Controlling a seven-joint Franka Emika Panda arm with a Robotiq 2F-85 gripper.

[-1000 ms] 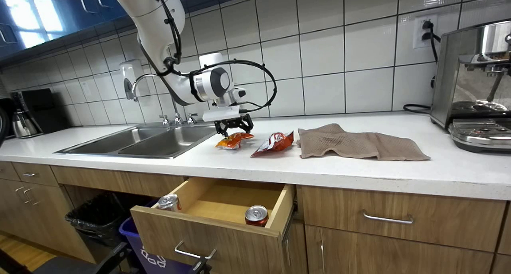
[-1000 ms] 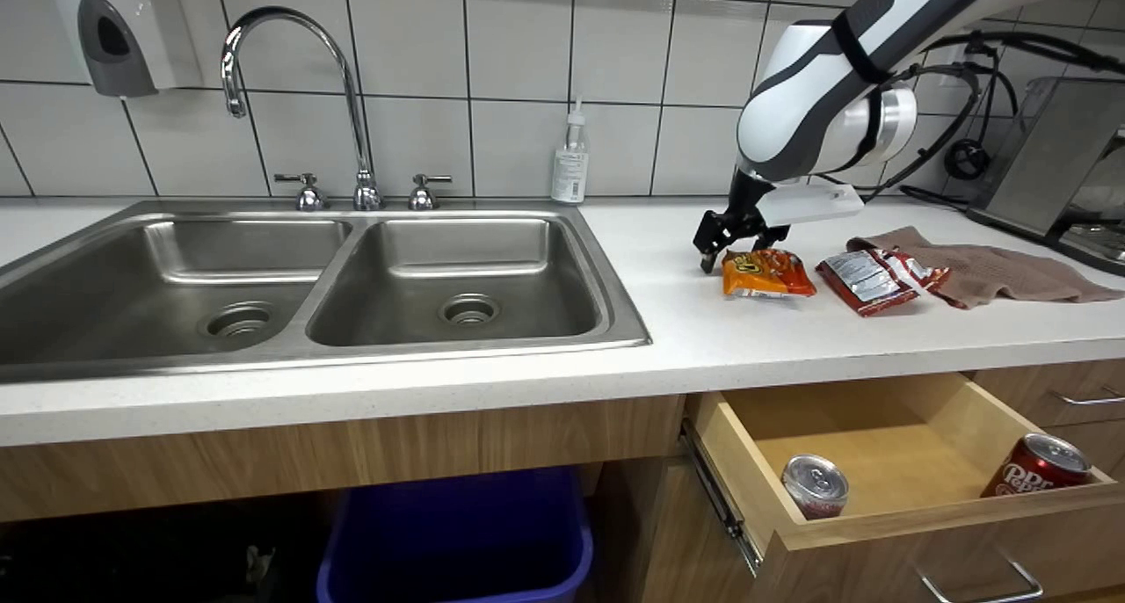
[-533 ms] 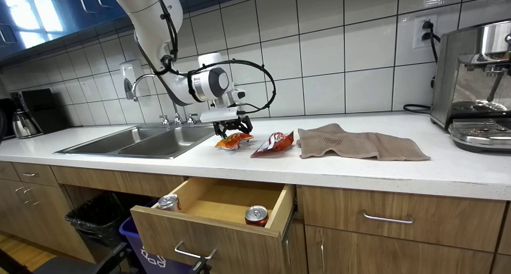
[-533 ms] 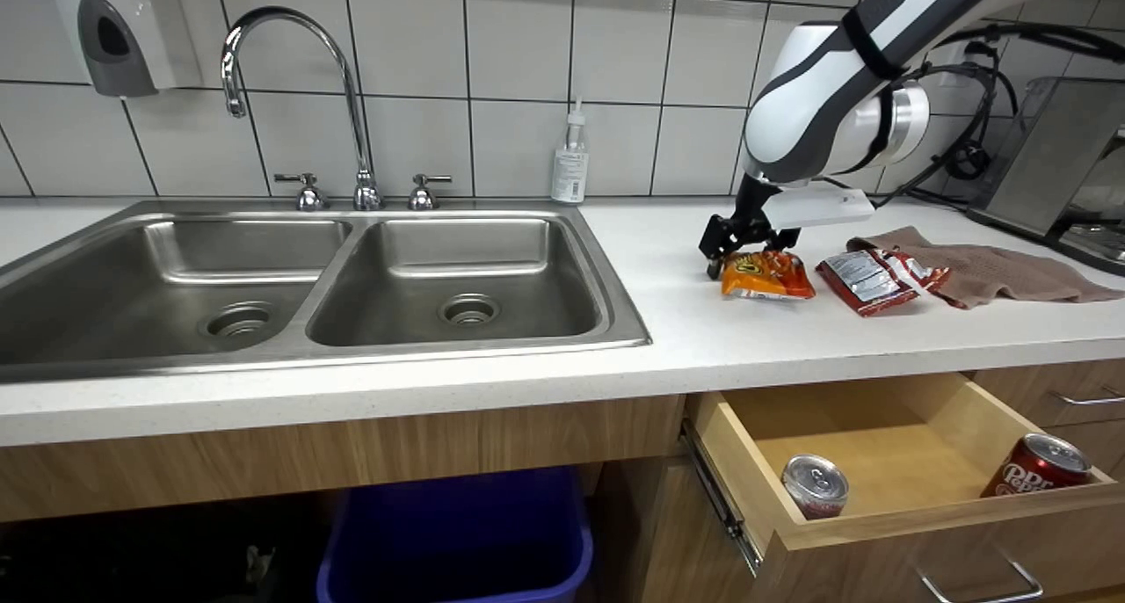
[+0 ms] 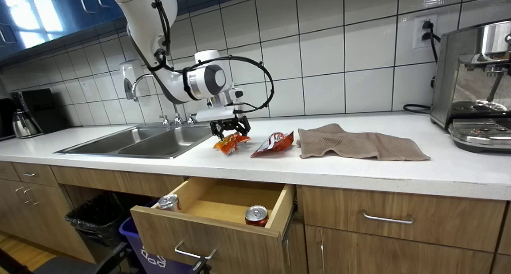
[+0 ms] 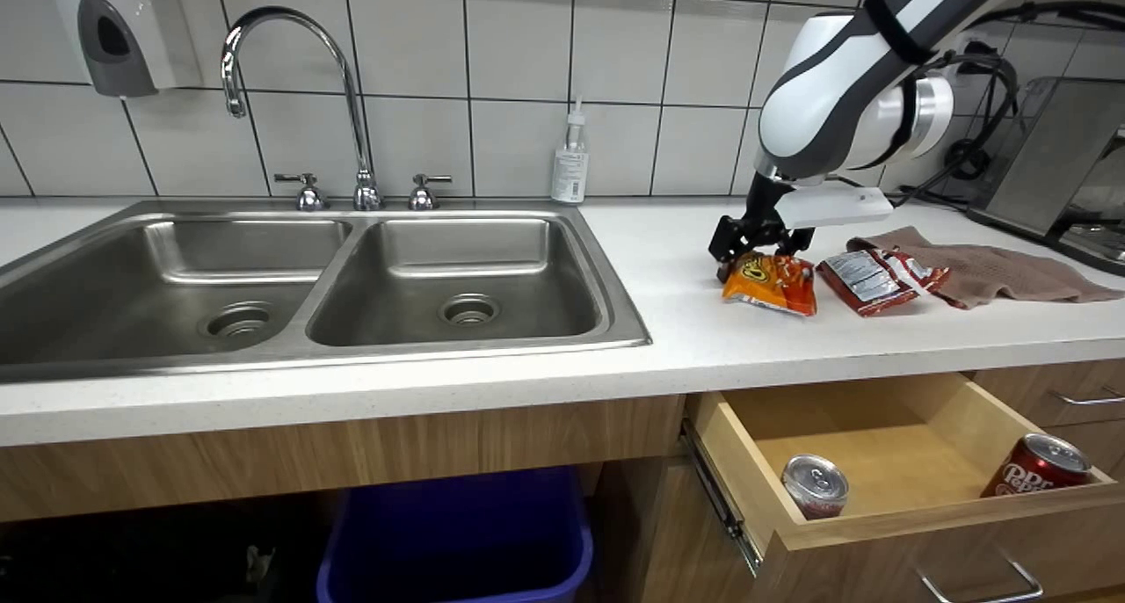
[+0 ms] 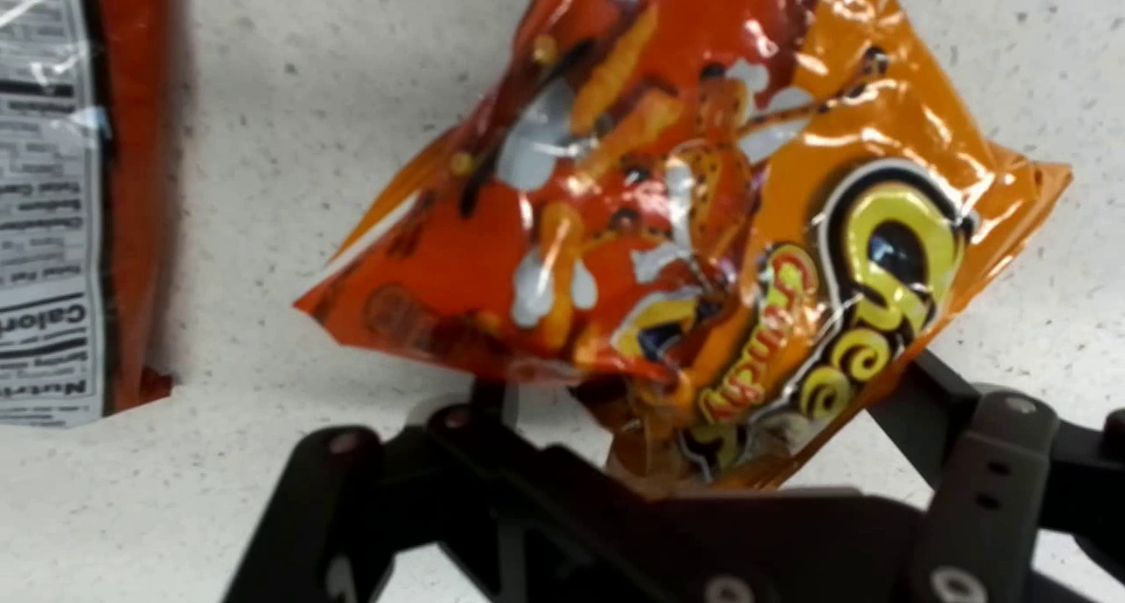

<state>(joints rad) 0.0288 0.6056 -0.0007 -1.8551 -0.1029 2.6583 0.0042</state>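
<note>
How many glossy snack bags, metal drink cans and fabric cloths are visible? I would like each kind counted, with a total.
Glossy snack bags: 2 (orange-red bag, red-silver bag)
Metal drink cans: 2 (silver can, red can)
Brown fabric cloth: 1
Total: 5

the snack bag (image 7: 685,207) is glossy orange and red, plump and creased, with yellow "chee" lettering, "crunchy" and a spotted cartoon figure. it tilts low at the desk (image 6: 685,339), one crumpled corner showing between the parted fingers (image 7: 936,410), whose tips it hides.
</note>
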